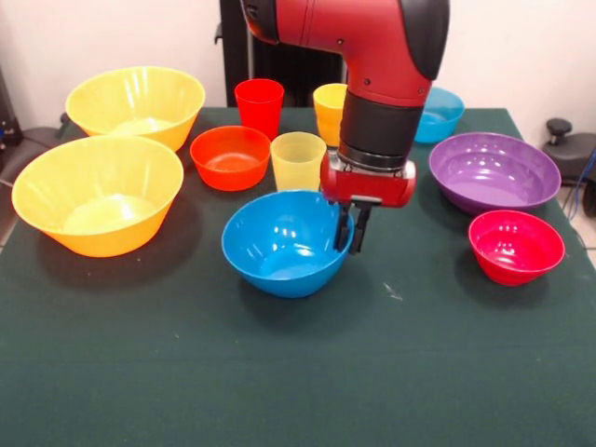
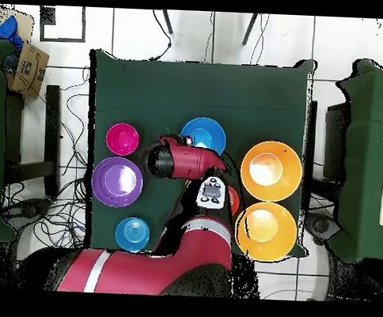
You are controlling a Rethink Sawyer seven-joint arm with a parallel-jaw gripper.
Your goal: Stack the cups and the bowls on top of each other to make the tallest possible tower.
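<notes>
Dark green table (image 1: 279, 391) against a pale wall (image 1: 521, 47) at the far side. White tiled floor (image 2: 342, 45) strewn with black cables (image 2: 69, 128). Cardboard box (image 2: 24, 66) at the left, green-topped tables (image 2: 373, 157) on both sides.
</notes>
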